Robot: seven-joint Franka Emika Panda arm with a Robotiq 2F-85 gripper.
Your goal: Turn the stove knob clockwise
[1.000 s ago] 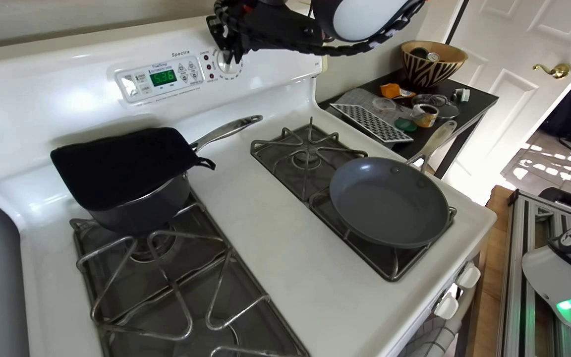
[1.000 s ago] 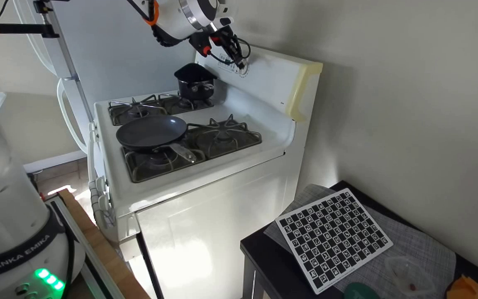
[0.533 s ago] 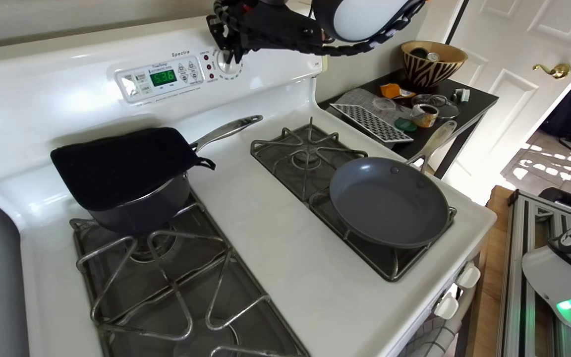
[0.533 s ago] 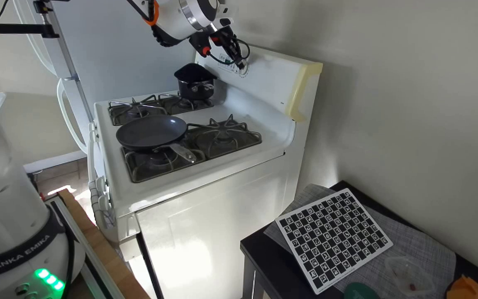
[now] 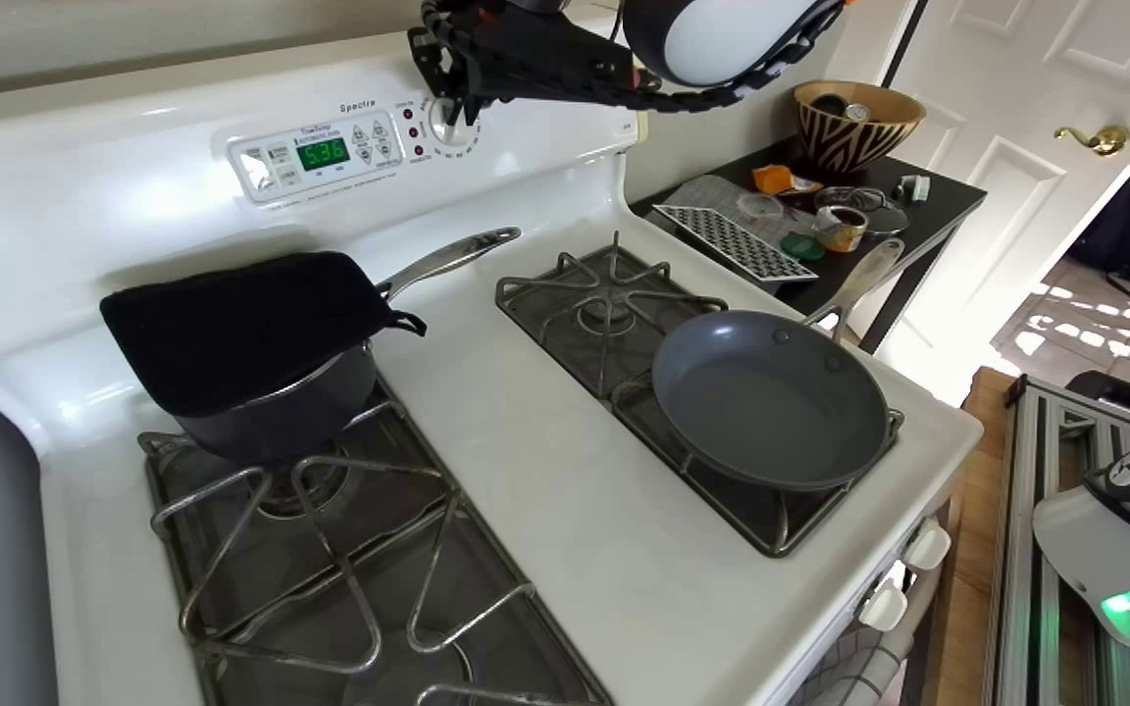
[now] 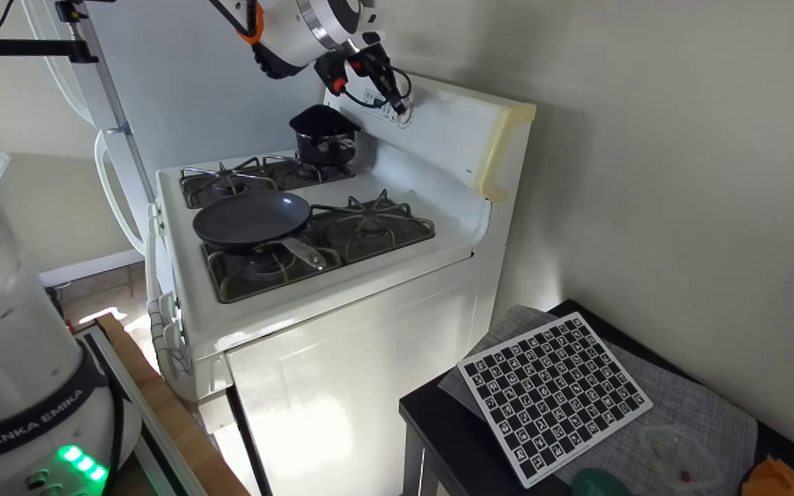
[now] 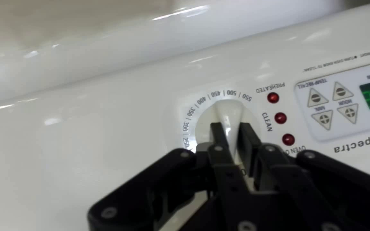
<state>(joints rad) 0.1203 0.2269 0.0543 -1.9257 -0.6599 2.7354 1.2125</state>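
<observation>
The stove knob (image 7: 229, 109) is a round white dial with a raised grip bar, ringed by printed temperature numbers. It sits on the stove's back panel, upside down in the wrist view. The wide end of the bar points near the 500 mark. My gripper (image 7: 231, 130) is shut on this bar, one black finger along each side; the fingers hide the dial's lower part. In both exterior views the gripper (image 5: 463, 110) (image 6: 400, 109) reaches the panel and partly covers the knob (image 5: 443, 126) (image 6: 406, 118).
The green-lit display (image 5: 323, 153) and red lights (image 7: 280, 118) are beside the knob. A pot (image 5: 281, 417) with a black cloth (image 5: 241, 324) on top and a grey frying pan (image 5: 771, 397) stand on the burners below. A side table (image 6: 431, 427) holds a checkered board (image 6: 555, 396).
The gripper's body and wrist have shifted very slightly while the fingertips stay at the knob. The pot, pan and other things have not moved.
</observation>
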